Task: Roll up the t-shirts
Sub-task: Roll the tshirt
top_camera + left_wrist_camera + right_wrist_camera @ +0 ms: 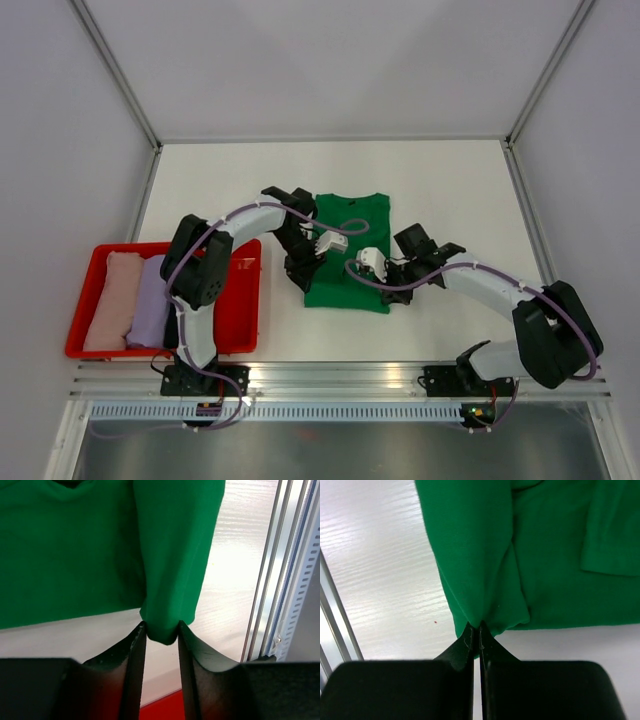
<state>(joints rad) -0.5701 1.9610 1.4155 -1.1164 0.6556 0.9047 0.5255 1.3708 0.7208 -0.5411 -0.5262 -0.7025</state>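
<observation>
- The green t-shirt [355, 225] lies flat in the middle of the white tabletop [450, 190]. Its sleeves are at the far end and its bottom edge is at the near end.
- The left gripper [160, 630] is at the left near corner of the green t-shirt. Its two fingers pinch a thick fold of the green cloth. The fold fills the small gap between them.
- In the left wrist view, a long strip of the shirt is folded over, and it runs up from that pinch.
- The right gripper [476, 627] is at the right near corner of the same shirt. Its fingers are pressed almost flat together, with a thin bit of green cloth caught between the tips.
- Both arms reach in from the near edge and bend toward the shirt, one from each side.
- A red tray [250, 300] sits on the left near part of the tabletop, apart from the green t-shirt.
- In the tray a pale pink t-shirt [110, 300] and a lavender t-shirt [150, 300] lie rolled up side by side, touching.
- A black t-shirt [172, 328] is just right of the lavender one. The left arm hides most of it.
</observation>
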